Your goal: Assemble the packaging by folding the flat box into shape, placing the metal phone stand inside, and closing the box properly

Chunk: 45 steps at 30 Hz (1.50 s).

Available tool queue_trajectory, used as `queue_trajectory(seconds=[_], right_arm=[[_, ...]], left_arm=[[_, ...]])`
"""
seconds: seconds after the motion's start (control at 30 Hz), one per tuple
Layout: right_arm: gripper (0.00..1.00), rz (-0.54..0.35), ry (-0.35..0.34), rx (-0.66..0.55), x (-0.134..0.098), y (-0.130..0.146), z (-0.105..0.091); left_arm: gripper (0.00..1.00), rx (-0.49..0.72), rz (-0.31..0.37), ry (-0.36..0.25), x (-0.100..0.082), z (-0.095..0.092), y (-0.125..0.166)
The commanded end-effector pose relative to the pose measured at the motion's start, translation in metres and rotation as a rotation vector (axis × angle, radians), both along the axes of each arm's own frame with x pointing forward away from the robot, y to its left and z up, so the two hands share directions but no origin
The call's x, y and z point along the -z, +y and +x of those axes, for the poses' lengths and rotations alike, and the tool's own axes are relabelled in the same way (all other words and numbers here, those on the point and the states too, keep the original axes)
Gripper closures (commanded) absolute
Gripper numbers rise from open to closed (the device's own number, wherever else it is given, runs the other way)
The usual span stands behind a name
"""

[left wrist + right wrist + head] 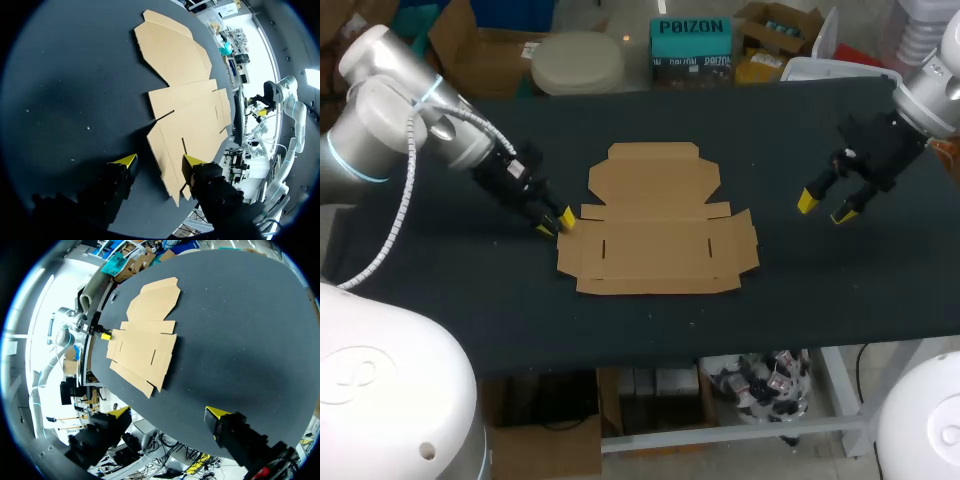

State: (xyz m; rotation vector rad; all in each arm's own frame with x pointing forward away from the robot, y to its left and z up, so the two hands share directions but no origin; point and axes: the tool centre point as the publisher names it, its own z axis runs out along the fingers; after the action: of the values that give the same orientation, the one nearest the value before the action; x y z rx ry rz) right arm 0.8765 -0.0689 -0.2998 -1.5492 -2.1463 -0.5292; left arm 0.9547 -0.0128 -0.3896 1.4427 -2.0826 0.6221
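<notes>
Hovering open, your left claw (557, 224) is nearer | flat box (655, 225) edge lies just ahead of it | right claw (824, 207) open, well apart.

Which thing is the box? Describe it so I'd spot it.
On the dark table, between the left gripper and the right gripper, lies the flat box: a tan cardboard sheet, unfolded, with flaps and slits. Both neighbours are black with yellow-tipped fingers; it alone is tan.

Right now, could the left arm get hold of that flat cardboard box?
Probably yes. The left gripper sits open right at the flat cardboard box's left flap, with the flap's edge between its fingers. Nothing else lies on the table around it to block the way.
</notes>
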Motion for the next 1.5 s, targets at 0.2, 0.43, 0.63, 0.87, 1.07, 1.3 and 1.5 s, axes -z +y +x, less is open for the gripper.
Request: queue_trajectory(seconds=[0.2,0.43,0.63,0.87,1.07,1.3,1.5], right_arm=[[0.0,-0.001,0.004,-0.002,-0.001,0.0,0.0],[0.0,-0.001,0.004,-0.002,-0.001,0.0,0.0],[0.0,-0.001,0.004,-0.002,-0.001,0.0,0.0],[0.0,-0.001,0.004,-0.002,-0.001,0.0,0.0],[0.0,-0.001,0.004,-0.002,-0.001,0.0,0.0],[0.0,-0.001,0.004,-0.002,-0.001,0.0,0.0],[0.0,-0.001,0.004,-0.002,-0.001,0.0,0.0]], left_arm=[[1.0,0.039,0.018,0.056,0.001,-0.004,0.002],[1.0,0.023,-0.006,0.042,0.0,-0.017,-0.006],[1.0,-0.006,-0.047,0.038,-0.005,-0.03,-0.014],[1.0,-0.105,-0.094,0.042,-0.007,-0.042,-0.015],[1.0,-0.152,-0.12,0.052,-0.006,-0.049,-0.017],[1.0,-0.172,-0.127,0.052,-0.007,-0.05,-0.019],[0.66,-0.175,-0.114,0.057,-0.005,-0.047,-0.021]])
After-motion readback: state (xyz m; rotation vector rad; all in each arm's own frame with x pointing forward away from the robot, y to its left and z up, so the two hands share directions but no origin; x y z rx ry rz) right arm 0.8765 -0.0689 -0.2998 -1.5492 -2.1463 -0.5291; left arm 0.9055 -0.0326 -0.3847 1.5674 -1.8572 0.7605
